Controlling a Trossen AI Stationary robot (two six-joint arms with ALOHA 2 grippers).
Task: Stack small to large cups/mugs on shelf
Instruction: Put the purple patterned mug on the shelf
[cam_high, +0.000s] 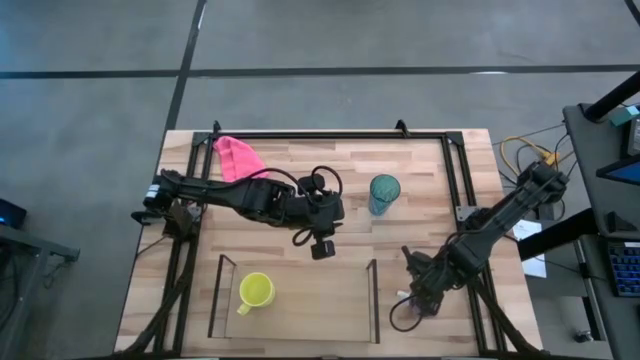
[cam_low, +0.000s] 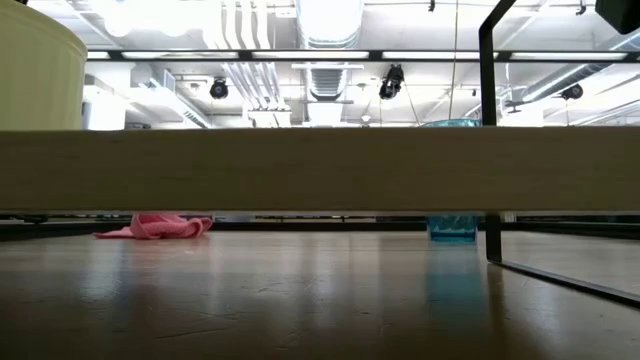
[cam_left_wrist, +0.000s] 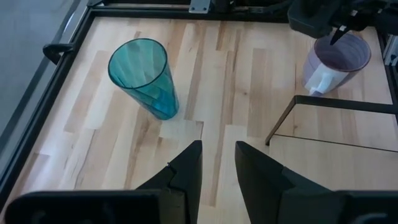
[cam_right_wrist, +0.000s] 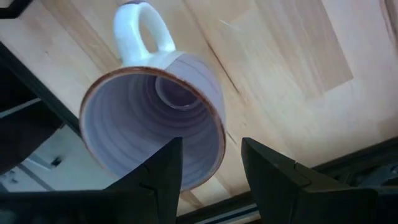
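The yellow mug (cam_high: 255, 291) stands upright at the left end of the shelf (cam_high: 296, 338). In the low view the yellow mug (cam_low: 30, 70) rises above the shelf's wood base (cam_low: 320, 170). The teal tumbler (cam_high: 384, 193) stands upright on the table's far half, and my open left gripper (cam_high: 322, 245) hovers to its left; in the left wrist view the tumbler (cam_left_wrist: 143, 74) lies ahead of that gripper (cam_left_wrist: 217, 165). The purple mug (cam_right_wrist: 155, 118) stands upright just right of the shelf. My open right gripper (cam_right_wrist: 211, 168) is above it, one finger over its inside and one outside, about a quarter turn round the rim from the white handle (cam_right_wrist: 140, 34).
A pink cloth (cam_high: 237, 155) lies at the table's far left corner. A black metal rail frame (cam_high: 330, 135) runs around the tabletop. The shelf's dark right panel (cam_left_wrist: 323, 118) stands between the purple mug (cam_left_wrist: 336, 59) and the shelf's bare middle. Cables lie off the right edge.
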